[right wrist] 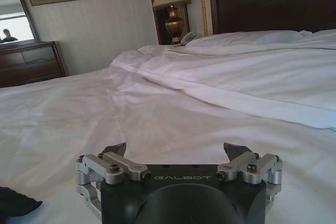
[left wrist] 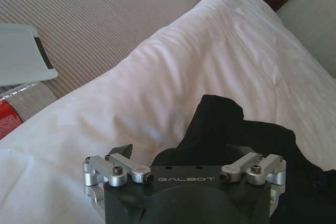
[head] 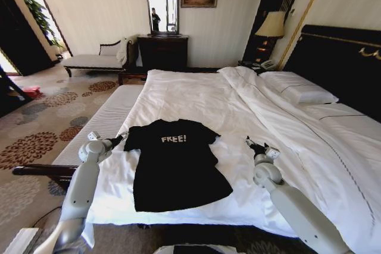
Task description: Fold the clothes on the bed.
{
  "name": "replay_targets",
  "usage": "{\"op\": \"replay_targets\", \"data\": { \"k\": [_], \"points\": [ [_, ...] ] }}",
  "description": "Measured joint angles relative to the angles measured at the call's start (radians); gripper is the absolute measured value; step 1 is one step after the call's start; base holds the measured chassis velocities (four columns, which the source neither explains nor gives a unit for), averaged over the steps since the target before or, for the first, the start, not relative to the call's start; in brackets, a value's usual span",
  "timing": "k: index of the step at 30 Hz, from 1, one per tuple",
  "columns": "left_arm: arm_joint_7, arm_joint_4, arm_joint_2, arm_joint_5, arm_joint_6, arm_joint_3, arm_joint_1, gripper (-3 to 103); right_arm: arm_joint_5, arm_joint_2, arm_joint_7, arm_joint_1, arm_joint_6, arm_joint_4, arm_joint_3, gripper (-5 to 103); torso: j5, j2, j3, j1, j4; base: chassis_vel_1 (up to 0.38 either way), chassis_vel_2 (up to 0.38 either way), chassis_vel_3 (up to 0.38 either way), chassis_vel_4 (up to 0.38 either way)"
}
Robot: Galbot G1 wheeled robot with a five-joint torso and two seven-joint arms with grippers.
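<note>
White-sheeted bed bears black T-shirt; patterned carpet beside.

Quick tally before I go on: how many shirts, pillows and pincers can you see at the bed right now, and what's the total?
Black T-shirt, flat on the bed: 1
White pillows at the headboard: 2
Pincers: 2, the left pincer open at the shirt's sleeve, the right pincer open over bare sheet beside the shirt
Total: 5

The left gripper hangs with fingers spread over the black T-shirt's sleeve on the white bed.
</note>
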Motion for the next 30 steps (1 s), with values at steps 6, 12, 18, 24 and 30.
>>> {"op": "replay_targets", "data": {
  "k": [6, 12, 18, 24, 30],
  "points": [
    [0.019, 0.067, -0.021, 0.039, -0.011, 0.028, -0.041, 100, 0.0, 0.0, 0.0, 0.002, -0.001, -0.004, -0.004, 100, 0.0, 0.0, 0.0, 0.0, -0.0001, 0.0, 0.0, 0.0, 0.0],
    [0.019, 0.066, -0.029, 0.036, -0.009, 0.04, -0.047, 103, 0.0, 0.0, -0.001, -0.001, -0.001, -0.005, -0.002, 100, 0.0, 0.0, 0.0, 0.0, -0.0002, 0.0, 0.0, 0.0, 0.0],
    [0.029, 0.046, -0.022, 0.042, -0.011, 0.035, -0.022, 84, -0.001, 0.0, -0.001, -0.002, -0.001, -0.007, 0.004, 100, 0.0, 0.0, 0.0, 0.0, 0.0001, 0.0, 0.0, 0.0, 0.0],
    [0.047, 0.055, -0.029, 0.064, -0.03, 0.035, -0.023, 62, -0.003, 0.001, -0.001, -0.002, -0.001, -0.006, -0.004, 100, 0.0, 0.0, 0.0, 0.0, -0.0001, 0.0, 0.0, 0.0, 0.0],
    [0.046, 0.014, -0.028, 0.064, -0.031, 0.035, -0.013, 40, -0.003, 0.001, 0.0, -0.004, -0.001, -0.001, -0.002, 100, -0.0001, 0.0, 0.0, 0.0, -0.0001, 0.0, 0.0, 0.0, 0.0]
  ]
}}
